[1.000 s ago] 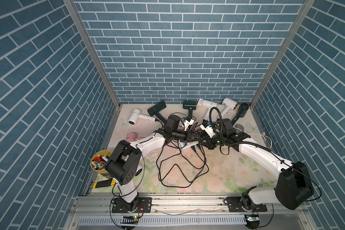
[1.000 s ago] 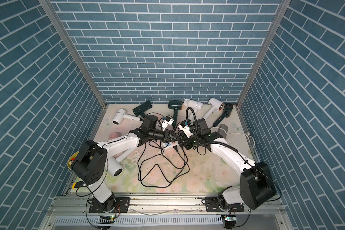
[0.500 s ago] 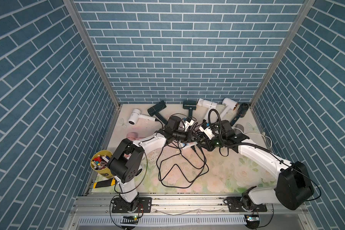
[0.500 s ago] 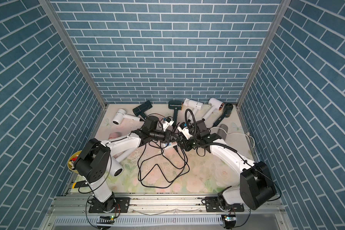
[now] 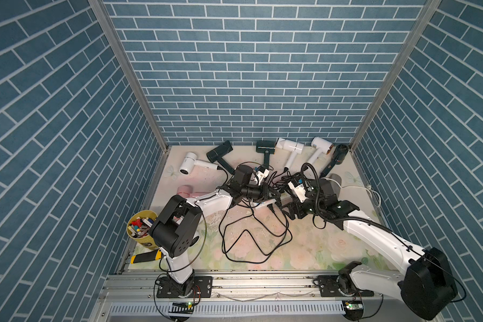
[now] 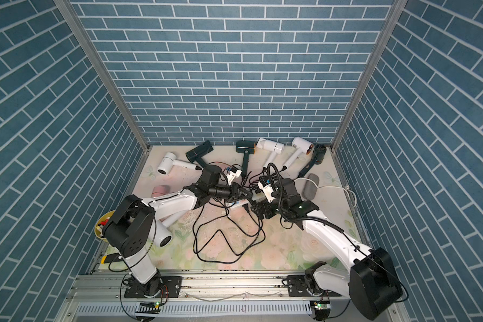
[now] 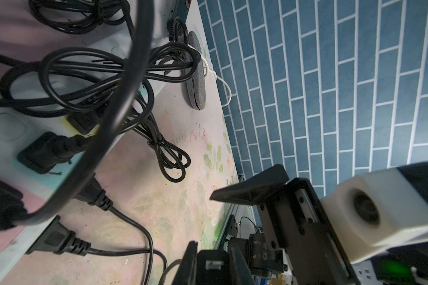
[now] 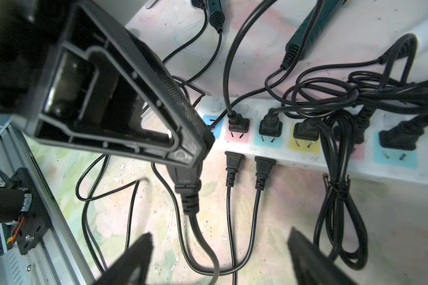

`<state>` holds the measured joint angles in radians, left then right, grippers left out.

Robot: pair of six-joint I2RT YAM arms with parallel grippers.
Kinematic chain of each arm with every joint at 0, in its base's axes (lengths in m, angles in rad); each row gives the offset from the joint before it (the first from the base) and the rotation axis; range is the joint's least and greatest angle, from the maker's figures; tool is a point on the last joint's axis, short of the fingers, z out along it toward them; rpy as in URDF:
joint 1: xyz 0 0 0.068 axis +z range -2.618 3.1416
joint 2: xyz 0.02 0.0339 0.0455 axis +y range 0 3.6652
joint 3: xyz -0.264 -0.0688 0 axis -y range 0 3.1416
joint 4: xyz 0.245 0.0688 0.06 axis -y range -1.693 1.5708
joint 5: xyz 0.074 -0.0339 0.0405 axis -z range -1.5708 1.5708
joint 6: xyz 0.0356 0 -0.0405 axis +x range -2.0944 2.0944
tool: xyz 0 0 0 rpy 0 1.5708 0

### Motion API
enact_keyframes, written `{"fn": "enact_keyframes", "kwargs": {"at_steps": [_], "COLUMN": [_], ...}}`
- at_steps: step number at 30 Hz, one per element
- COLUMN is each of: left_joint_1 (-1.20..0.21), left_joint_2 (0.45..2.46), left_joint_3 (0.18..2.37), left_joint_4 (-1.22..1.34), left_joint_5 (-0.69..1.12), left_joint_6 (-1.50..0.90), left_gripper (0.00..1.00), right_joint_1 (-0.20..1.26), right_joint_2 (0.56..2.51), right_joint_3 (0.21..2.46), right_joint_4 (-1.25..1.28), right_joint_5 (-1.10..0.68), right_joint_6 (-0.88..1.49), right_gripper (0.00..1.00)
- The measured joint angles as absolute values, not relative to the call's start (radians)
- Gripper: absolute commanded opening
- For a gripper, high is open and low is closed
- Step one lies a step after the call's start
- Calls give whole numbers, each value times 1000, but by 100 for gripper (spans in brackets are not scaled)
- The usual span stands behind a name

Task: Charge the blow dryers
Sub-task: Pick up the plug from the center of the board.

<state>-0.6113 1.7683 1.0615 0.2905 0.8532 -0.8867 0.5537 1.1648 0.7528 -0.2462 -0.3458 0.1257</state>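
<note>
Nearest, loose black cords are seen looped on the floral bench, and a white dryer is laid near-left, partly under the L arm. At mid-bench the R end effector is held released, fingers wide apart, just short of the power strip. The L end effector is clenched on a black plug by the strip's blue socket (only one finger is shown clearly). Several plugs are seated in the pastel sockets, and two more are seen against the strip's side. A pink dryer is laid further left. Six more blow dryers, white and dark, are lined along the far wall, w/ a grey cylinder nearby, far-right.
</note>
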Motion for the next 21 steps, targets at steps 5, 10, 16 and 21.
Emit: {"fn": "enact_keyframes", "kwargs": {"at_steps": [5, 10, 16, 21], "left_joint_1": [-611, -611, -608, -607], "left_joint_2": [1769, 1769, 1769, 1769], "left_joint_3": [1047, 1031, 1021, 1017], "left_joint_4": [384, 451, 477, 478], "left_joint_5": [852, 849, 838, 832], "left_joint_6": [-1006, -1105, -1150, -1161], "left_gripper": [18, 18, 18, 18], "right_joint_1": [554, 555, 558, 559], "right_joint_2": [1144, 1142, 1139, 1122], "right_joint_3": [691, 594, 524, 501], "right_joint_4": [-143, -14, 107, 190], "right_joint_5": [-310, -246, -235, -300], "right_joint_6": [169, 205, 205, 208], "right_gripper": [99, 99, 84, 56]}}
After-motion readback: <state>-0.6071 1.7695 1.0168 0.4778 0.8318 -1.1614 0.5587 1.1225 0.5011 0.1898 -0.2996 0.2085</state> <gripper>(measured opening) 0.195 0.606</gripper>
